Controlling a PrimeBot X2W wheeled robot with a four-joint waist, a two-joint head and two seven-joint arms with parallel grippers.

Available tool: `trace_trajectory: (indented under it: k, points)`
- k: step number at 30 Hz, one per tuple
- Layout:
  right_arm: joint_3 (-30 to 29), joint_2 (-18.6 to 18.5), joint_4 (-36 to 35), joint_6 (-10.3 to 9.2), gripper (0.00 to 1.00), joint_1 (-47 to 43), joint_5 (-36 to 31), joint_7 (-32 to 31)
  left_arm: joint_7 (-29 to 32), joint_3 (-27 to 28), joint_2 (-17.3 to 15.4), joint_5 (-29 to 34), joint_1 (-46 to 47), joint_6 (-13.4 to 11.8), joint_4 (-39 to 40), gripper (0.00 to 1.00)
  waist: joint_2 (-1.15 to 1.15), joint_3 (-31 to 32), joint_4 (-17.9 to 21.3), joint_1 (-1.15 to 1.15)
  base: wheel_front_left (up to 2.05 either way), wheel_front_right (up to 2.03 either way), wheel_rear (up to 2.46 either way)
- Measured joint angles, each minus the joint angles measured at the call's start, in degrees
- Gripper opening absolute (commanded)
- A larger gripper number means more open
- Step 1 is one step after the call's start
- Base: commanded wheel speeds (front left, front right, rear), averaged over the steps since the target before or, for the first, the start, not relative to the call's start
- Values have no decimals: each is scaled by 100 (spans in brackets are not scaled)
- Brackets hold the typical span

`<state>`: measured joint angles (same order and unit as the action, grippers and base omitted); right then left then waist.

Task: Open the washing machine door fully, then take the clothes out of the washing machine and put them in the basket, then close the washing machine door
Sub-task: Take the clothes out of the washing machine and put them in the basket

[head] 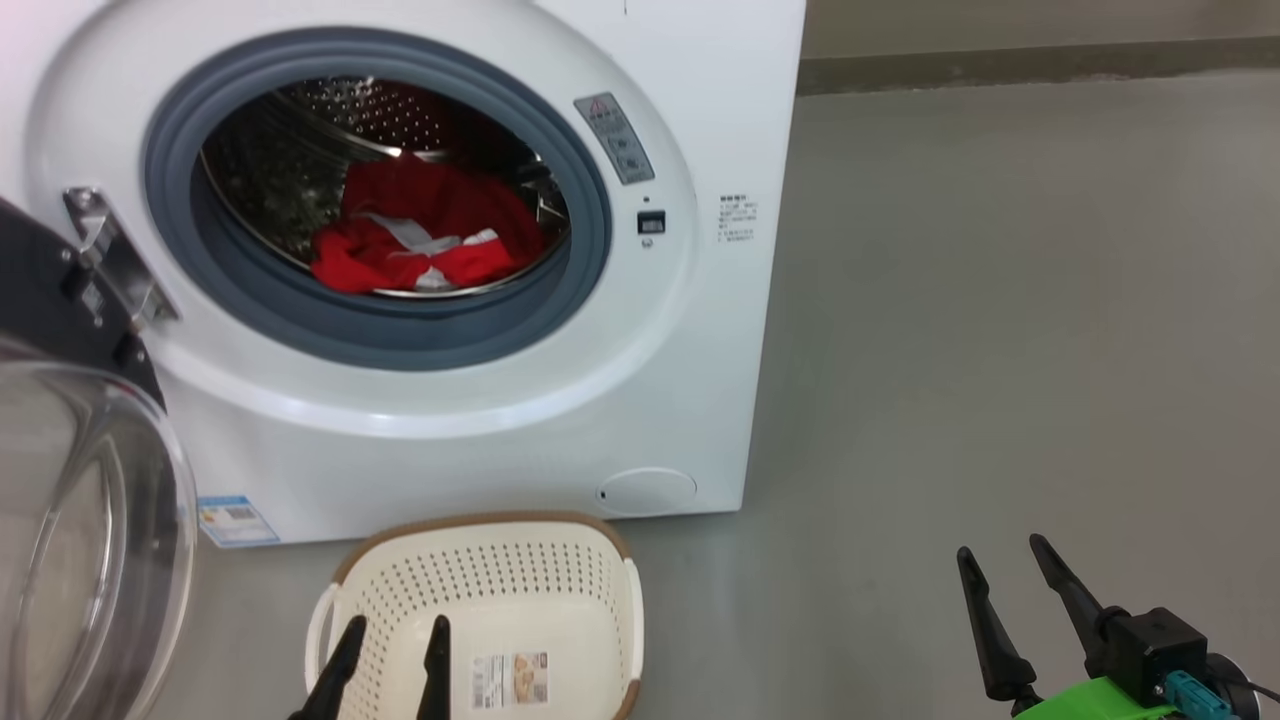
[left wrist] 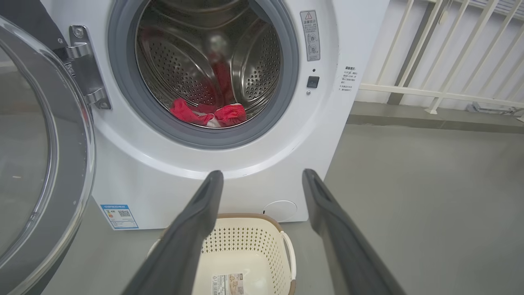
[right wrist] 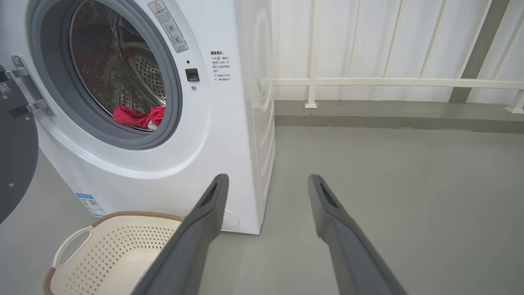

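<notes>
The washing machine door (head: 100, 520) stands open, the clothes (head: 420, 240) lie in the drum (head: 340, 110), the basket (head: 480, 523) is empty, and my left gripper (head: 398, 625) and right gripper (head: 1000, 548) are spread, holding nothing.

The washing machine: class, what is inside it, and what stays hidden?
Inside the washing machine, red clothes with white stripes lie heaped on the floor of the perforated steel drum. Whatever lies under the heap is covered.
</notes>
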<state>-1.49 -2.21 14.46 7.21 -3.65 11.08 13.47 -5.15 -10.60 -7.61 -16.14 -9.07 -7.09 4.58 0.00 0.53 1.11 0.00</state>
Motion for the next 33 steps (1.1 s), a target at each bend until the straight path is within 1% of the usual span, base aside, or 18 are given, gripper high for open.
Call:
trace_trajectory:
  k: [2, 9, 21, 33]
  points:
    - [0, 0, 0, 0, 100, 0, 0, -23, 0, 1, -1, 0, 1, -4, 0, 100, 0, 2, -5, 0, 118, -118, 0]
    - [5, 1, -13, 0, 100, 0, 0, -43, 8, 8, -2, 1, 1, -142, -1, 100, 0, 6, -26, 0, 63, -63, 0]
    - [18, 1, -31, 0, 100, 0, 0, -45, 27, 4, -23, 8, 1, -247, 23, 100, 0, 9, -26, 0, 1, -1, 0]
    - [25, 1, -46, 0, 100, 0, 0, -89, 70, -46, -66, 38, -2, -300, 59, 100, 0, 2, -15, 0, 0, 0, 0]
